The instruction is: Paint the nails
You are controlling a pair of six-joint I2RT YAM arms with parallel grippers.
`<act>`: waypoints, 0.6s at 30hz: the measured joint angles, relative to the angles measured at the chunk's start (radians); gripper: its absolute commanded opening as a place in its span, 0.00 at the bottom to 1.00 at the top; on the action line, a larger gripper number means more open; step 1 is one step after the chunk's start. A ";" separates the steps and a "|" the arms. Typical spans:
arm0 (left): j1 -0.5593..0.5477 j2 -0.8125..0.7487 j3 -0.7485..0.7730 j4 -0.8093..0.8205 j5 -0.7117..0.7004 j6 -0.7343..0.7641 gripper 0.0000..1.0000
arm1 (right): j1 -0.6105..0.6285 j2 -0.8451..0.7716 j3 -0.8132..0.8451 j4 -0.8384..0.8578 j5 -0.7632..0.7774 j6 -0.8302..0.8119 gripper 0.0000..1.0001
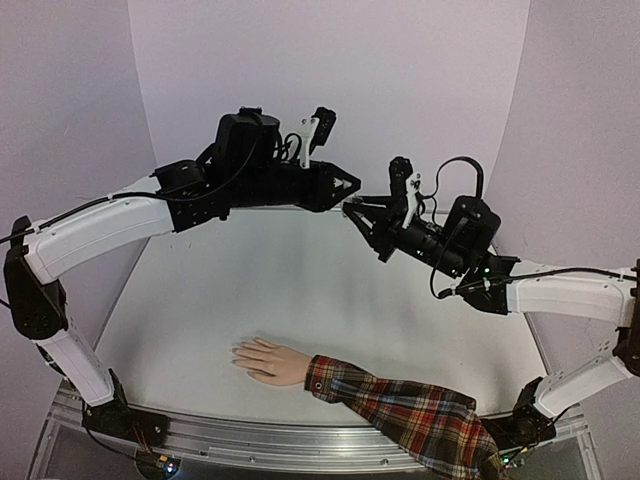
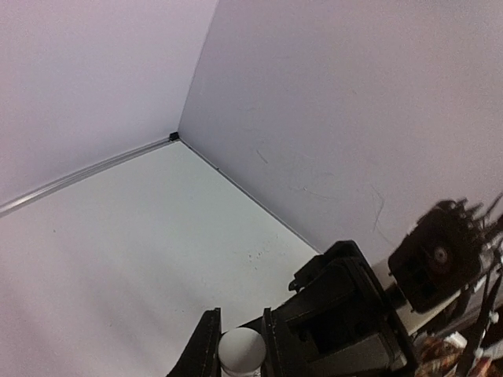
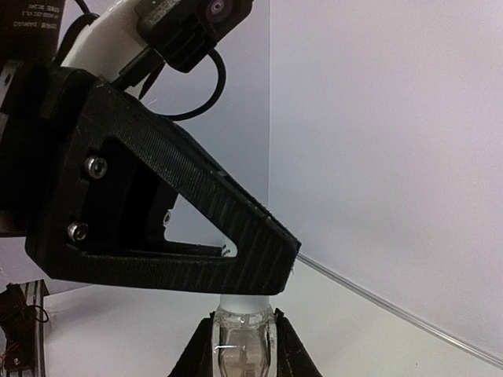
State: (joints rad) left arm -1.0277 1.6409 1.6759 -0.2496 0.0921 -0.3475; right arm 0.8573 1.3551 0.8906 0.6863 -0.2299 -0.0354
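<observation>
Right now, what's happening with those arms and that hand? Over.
Right gripper shut on glass bottle, left gripper on its white cap, both held high. Hand flat on table, nails too small to judge. Nothing in the way.

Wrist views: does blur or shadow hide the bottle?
Right wrist: the left tool looms dark across the bottle, whose glass looks soft. Left wrist: white cap visible, right arm blurred at the edge. Top external: even, lilac-tinted.
</observation>
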 measured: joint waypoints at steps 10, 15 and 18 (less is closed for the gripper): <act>0.113 -0.080 -0.130 0.127 0.735 0.223 0.00 | -0.074 -0.062 0.014 -0.053 -0.580 0.128 0.00; 0.120 -0.078 -0.135 0.150 0.855 0.242 0.42 | -0.074 -0.062 0.026 -0.057 -0.678 0.157 0.00; 0.132 -0.078 -0.132 0.132 0.858 0.221 0.60 | -0.092 -0.065 0.032 -0.045 -0.653 0.158 0.00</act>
State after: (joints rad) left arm -0.8961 1.5627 1.5444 -0.1172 0.9500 -0.1268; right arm 0.7658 1.2898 0.9222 0.6414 -0.8831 0.1226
